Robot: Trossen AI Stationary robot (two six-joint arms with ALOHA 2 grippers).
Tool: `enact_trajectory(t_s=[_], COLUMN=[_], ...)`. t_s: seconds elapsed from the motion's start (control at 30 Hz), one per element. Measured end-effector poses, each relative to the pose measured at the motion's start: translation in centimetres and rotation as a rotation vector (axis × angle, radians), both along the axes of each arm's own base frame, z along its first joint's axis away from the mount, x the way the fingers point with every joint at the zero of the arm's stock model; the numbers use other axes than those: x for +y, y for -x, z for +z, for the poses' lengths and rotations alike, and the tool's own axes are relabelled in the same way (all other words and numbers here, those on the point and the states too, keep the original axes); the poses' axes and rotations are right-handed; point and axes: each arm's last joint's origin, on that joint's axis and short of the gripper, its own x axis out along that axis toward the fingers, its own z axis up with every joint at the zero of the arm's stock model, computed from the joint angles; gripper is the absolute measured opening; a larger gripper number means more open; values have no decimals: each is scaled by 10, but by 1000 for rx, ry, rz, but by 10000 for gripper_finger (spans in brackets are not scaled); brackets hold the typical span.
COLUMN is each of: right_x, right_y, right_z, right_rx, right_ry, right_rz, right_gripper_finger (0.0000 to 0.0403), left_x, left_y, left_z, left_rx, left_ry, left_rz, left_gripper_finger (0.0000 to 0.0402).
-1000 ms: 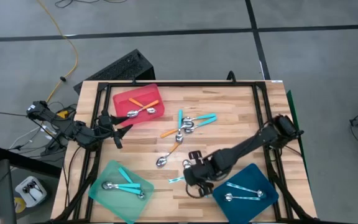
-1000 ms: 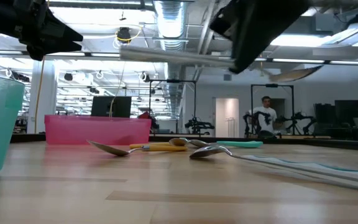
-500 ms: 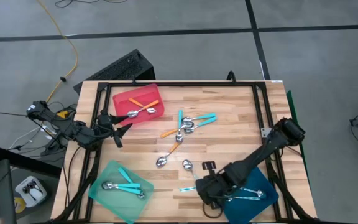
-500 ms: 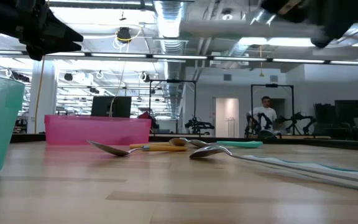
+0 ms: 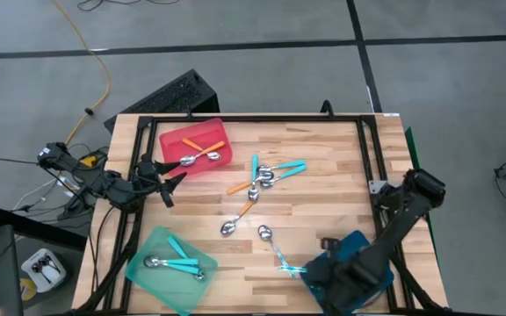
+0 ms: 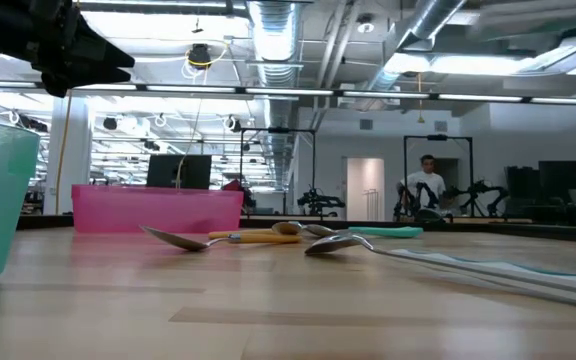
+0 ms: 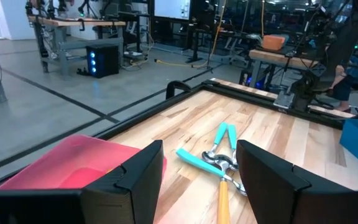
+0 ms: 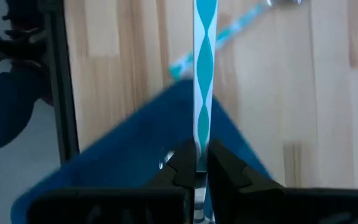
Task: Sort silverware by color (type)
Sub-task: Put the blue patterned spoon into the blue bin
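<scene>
The right claw (image 8: 196, 167) is pinching a patterned pale-blue spoon (image 8: 203, 74) by its handle, hanging it over the dark-blue tray (image 5: 363, 254) directly beneath, probably to drop it with its matches. Well beyond, the left claw (image 7: 197, 163) is waiting open near the red tray (image 5: 195, 143).

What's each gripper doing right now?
Left gripper: open, holding nothing, beside the red plastic tray.
Right gripper: shut on a pale blue patterned-handle spoon.
</scene>
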Motion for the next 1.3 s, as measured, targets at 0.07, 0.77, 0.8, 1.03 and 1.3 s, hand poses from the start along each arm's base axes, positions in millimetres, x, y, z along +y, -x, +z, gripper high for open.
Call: enact_trajectory(t_s=[0.07, 0.77, 0.8, 1.03, 1.3], right_x=[6, 13, 14, 15, 12], right_y=[14, 61, 63, 84, 85], right_z=[1, -19, -21, -17, -41], right_rx=[16, 130, 134, 92, 130], right_ry=[1, 55, 47, -23, -35], right_rz=[-42, -182, -186, -159, -3], right_gripper_finger=[45, 45, 45, 45, 44], left_x=[0, 1, 1, 2, 2], left_y=[0, 1, 1, 1, 2], left_z=[0, 1, 1, 1, 1], left_rx=[-3, 1, 1, 2, -8], left_ry=[0, -23, -23, -37, -30], left_rz=[0, 49, 49, 75, 97], left_gripper_finger=[190, 190, 190, 190, 190])
